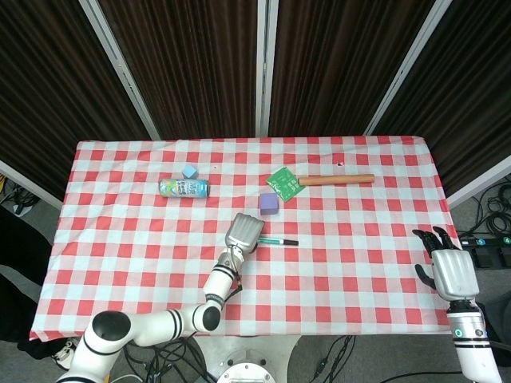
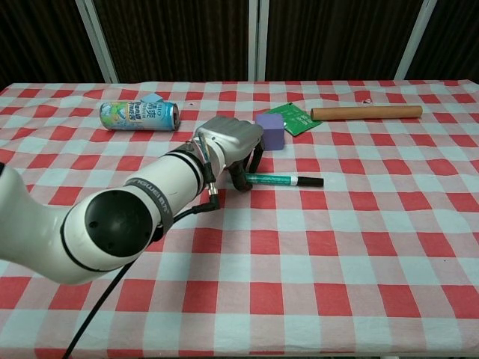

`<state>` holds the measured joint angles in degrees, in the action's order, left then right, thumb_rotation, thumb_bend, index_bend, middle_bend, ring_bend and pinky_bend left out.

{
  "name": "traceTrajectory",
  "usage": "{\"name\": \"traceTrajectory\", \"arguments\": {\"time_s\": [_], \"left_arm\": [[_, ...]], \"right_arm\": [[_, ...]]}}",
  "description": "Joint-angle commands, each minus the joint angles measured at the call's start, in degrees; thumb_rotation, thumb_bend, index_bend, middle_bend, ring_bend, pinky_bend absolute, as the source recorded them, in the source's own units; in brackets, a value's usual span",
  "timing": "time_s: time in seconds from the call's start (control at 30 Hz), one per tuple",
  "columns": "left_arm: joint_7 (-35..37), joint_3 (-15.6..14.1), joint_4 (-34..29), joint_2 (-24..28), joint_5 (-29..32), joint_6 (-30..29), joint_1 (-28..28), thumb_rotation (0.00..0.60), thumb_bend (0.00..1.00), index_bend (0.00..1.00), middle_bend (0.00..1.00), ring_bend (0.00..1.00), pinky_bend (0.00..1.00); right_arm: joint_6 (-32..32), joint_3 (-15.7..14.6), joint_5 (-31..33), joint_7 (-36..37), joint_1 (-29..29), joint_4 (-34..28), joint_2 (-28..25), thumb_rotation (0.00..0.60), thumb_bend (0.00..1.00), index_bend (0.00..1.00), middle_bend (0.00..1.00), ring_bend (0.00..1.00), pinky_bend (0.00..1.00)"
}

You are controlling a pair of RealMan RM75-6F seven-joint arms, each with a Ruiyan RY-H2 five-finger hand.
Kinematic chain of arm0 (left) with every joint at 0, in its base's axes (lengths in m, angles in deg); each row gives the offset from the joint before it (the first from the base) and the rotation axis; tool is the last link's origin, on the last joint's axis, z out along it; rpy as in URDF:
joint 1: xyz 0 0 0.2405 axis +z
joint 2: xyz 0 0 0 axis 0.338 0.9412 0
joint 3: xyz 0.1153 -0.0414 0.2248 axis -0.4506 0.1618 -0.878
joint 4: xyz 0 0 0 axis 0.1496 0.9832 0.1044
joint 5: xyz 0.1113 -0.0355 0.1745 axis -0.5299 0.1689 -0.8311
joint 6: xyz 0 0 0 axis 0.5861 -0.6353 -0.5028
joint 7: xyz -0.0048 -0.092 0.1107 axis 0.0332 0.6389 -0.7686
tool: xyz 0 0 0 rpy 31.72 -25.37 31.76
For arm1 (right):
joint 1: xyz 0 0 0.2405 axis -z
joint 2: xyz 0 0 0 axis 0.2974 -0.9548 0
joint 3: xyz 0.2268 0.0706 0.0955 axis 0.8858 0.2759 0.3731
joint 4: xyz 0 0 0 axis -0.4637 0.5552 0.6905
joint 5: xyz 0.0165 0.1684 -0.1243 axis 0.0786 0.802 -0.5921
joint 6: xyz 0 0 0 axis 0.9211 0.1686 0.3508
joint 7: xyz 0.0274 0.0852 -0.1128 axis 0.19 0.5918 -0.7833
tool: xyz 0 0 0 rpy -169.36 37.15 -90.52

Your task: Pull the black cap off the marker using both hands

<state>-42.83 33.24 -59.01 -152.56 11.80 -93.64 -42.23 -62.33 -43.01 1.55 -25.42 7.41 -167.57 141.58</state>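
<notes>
The marker [image 1: 278, 240] [image 2: 281, 180] lies flat on the checked cloth near the table's middle. It has a teal body, and its black cap [image 1: 291, 241] [image 2: 312, 181] points right. My left hand [image 1: 244, 231] [image 2: 233, 142] sits low over the marker's left end, knuckles up. Its dark fingertips [image 2: 239, 179] curl down beside that end. The frames do not show whether the fingers grip the marker. My right hand [image 1: 449, 267] hangs off the table's right edge, far from the marker. Its fingers are apart and hold nothing. The chest view does not show it.
A purple cube [image 1: 268, 203] [image 2: 270, 131] stands just behind my left hand. A green board [image 1: 283, 181] and a wooden rod [image 1: 335, 180] lie further back on the right. A drink can [image 1: 183, 187] on its side and a small blue cube [image 1: 189, 171] are at the back left.
</notes>
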Motion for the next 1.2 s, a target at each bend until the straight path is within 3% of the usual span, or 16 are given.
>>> {"name": "traceTrajectory", "arguments": {"time_s": [0.03,0.43,0.63,0.93,1.2], "left_arm": [[0.23,-0.03,0.05,-0.02,0.06,0.0,0.09,0.6,0.29,0.55,0.56,0.52,0.57],[1.61,1.02,-3.01,1.4,-0.52,-2.06,0.48,0.6,0.38,0.58,0.58,0.54,0.58],[2.37,2.17,-7.39,3.37,0.75,-3.05,1.35,0.6,0.42,0.59,0.59,0.55,0.59],[-0.53,3.07,-19.03,9.68,0.88,-8.18,1.99,0.6,0.42,0.59,0.6,0.56,0.59],[-3.07,2.37,-27.84,15.25,2.64,-10.98,2.72,0.6,0.42,0.6,0.6,0.56,0.59]], "right_arm": [[-0.13,0.01,-0.09,0.23,0.01,0.18,0.07,0.6,0.16,0.21,0.29,0.14,0.55],[-0.19,0.1,-0.29,0.29,-0.17,-0.03,-0.07,0.6,0.16,0.23,0.3,0.14,0.55],[-1.38,0.61,-1.6,-0.75,-0.78,-0.21,0.56,0.6,0.16,0.33,0.35,0.29,0.55],[3.84,4.57,-2.46,-9.1,-8.34,-6.19,2.25,0.6,0.16,0.49,0.48,0.4,0.57],[11.72,7.94,1.08,-18.55,-17.11,-6.8,10.05,0.6,0.18,0.56,0.51,0.4,0.57]]}}
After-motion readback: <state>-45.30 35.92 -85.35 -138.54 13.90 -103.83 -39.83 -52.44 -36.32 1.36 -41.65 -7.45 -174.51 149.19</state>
